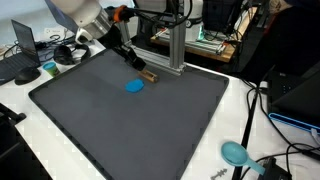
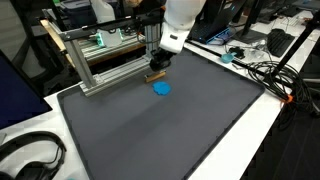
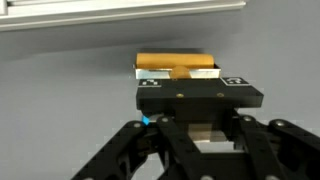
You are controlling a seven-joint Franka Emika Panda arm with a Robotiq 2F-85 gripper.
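One wooden block is counted, and one blue disc — each is seen singly in both exterior views. One dark grey mat is counted. One gripper is found, on a single arm. One aluminium frame is counted. In an exterior view one pair of headphones is seen; one laptop and one teal round object are counted — the cables are too tangled to be numbered.

Dark grey mat covers the white table. On the mat: blue disc, wooden block just beside it, aluminium frame along the far edge.
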